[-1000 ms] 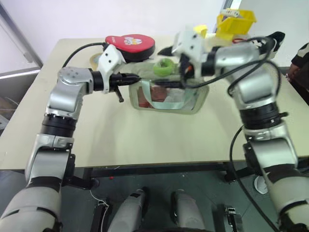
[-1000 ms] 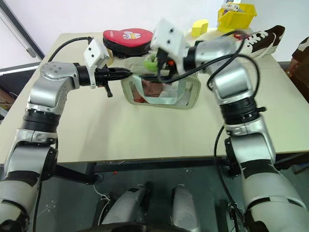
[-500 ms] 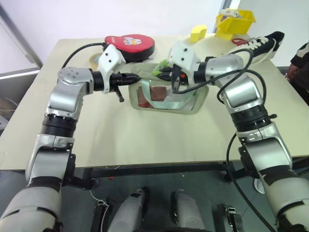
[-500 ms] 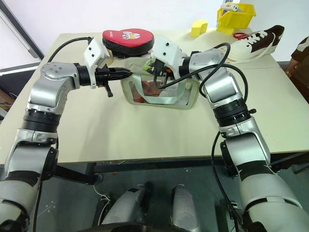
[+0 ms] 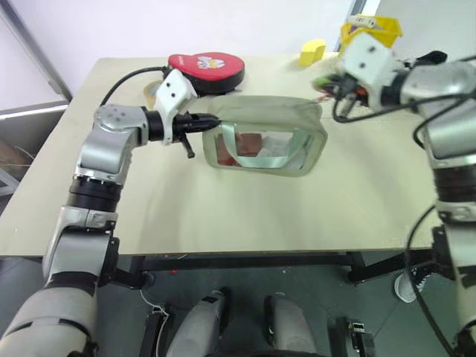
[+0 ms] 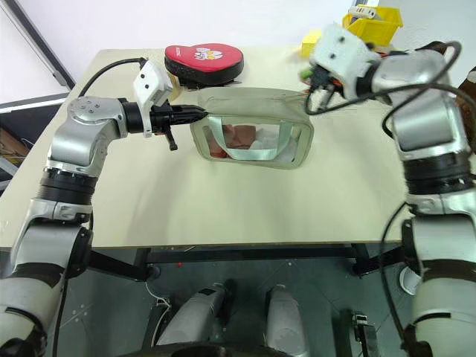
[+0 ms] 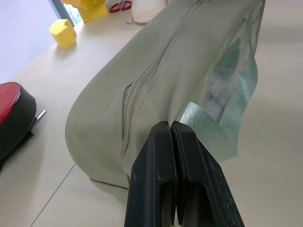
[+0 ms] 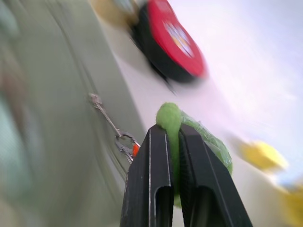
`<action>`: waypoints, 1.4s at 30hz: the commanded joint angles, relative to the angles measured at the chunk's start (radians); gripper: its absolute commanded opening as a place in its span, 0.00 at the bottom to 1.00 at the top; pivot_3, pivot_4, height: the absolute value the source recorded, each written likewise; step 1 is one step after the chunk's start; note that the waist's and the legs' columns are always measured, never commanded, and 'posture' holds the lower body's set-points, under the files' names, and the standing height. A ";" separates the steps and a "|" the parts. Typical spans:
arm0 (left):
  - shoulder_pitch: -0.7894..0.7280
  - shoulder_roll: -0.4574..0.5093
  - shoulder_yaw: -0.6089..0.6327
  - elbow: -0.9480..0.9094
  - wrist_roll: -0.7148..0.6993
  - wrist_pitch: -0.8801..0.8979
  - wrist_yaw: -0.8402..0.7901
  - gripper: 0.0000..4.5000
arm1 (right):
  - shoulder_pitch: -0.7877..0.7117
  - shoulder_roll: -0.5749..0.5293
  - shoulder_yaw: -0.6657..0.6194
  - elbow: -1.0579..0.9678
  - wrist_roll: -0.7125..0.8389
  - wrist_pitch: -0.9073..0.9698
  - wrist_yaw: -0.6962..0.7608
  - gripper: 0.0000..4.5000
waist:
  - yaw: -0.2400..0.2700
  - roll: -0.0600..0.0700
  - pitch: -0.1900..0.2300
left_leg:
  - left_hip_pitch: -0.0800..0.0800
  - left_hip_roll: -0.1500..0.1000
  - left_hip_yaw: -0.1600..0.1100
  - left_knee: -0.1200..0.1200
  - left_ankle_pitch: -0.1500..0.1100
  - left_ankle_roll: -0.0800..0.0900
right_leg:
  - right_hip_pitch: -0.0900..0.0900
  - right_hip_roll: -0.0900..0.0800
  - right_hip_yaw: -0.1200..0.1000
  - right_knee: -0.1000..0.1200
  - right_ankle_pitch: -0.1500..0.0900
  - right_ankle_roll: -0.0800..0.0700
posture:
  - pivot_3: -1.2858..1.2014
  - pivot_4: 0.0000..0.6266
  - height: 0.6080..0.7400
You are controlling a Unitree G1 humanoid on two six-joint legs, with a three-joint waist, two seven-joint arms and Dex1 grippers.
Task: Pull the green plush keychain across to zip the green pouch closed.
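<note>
Head views: the left gripper [image 5: 210,121] is clamped on the left end of the green pouch [image 5: 264,137], which stands mid-table. The right gripper [image 6: 311,83] sits past the pouch's right end.

Left wrist view: the zipper teeth look closed along the top.

Right wrist view: the right gripper pinches the green plush keychain [image 8: 171,117]. The blur prevents confirmation, but the pull appears nearly complete.

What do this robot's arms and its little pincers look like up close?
Both arms are silver-grey shells joined by black ringed joints, with loose black cables looping outside. A white boxy block sits at each wrist. The left gripper and right gripper each end in two flat black fingers.
</note>
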 commanded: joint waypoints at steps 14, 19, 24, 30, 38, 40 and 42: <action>0.027 -0.009 0.006 -0.068 -0.012 0.054 0.021 0.00 | 0.413 0.328 -0.095 0.086 -0.002 -0.056 -0.401 0.01 | -0.001 -0.001 -0.001 | 0.002 0.001 0.001 0.001 0.000 0.000 | 0.002 0.001 0.001 0.001 0.000 -0.001 | 0.52 0.24 1.00; 0.055 -0.004 0.010 -0.116 -0.022 0.082 0.032 0.00 | 0.472 0.382 -0.104 0.076 0.003 -0.047 -0.419 0.01 | -0.001 -0.002 -0.002 | 0.003 0.001 0.000 0.001 0.000 0.000 | 0.003 0.002 0.001 0.001 0.000 -0.001 | 0.52 0.24 1.00; 0.064 0.004 0.016 -0.136 -0.030 0.097 0.039 0.00 | 0.438 0.320 -0.187 -0.025 0.082 0.009 -0.352 0.08 | 0.000 -0.002 -0.002 | 0.004 0.001 0.000 0.001 0.000 0.000 | 0.004 0.002 0.001 0.001 0.000 -0.001 | 0.52 0.24 1.00; 0.056 0.016 0.049 -0.133 -0.064 0.130 0.042 0.53 | 0.393 0.123 -0.245 -0.188 0.167 0.094 -0.178 0.66 | 0.002 -0.001 -0.001 | 0.002 0.001 0.001 0.001 0.000 0.000 | 0.002 0.001 0.001 0.000 0.000 -0.001 | 0.52 0.24 1.00; 0.035 0.138 0.129 -0.120 -0.137 0.196 -0.030 0.99 | 0.383 -0.094 -0.370 -0.490 0.488 0.407 0.071 1.00 | -0.008 -0.001 -0.001 | 0.000 0.003 0.001 -0.001 -0.001 0.001 | -0.001 0.001 0.001 -0.001 -0.001 -0.002 | 0.52 0.24 1.00; 0.036 0.178 0.157 -0.130 -0.177 0.223 -0.074 0.99 | 0.351 -0.099 -0.386 -0.548 0.565 0.492 0.069 1.00 | -0.006 -0.001 -0.001 | 0.000 0.003 0.002 -0.001 -0.001 0.001 | -0.001 0.001 0.001 -0.001 -0.002 -0.004 | 0.52 0.24 1.00; 0.023 0.218 0.188 -0.120 -0.186 0.247 -0.066 0.99 | 0.309 -0.086 -0.401 -0.614 0.644 0.578 0.046 1.00 | -0.005 -0.001 0.000 | -0.001 0.003 0.002 -0.001 -0.001 0.001 | -0.001 0.000 0.001 -0.001 -0.002 -0.004 | 0.52 0.24 1.00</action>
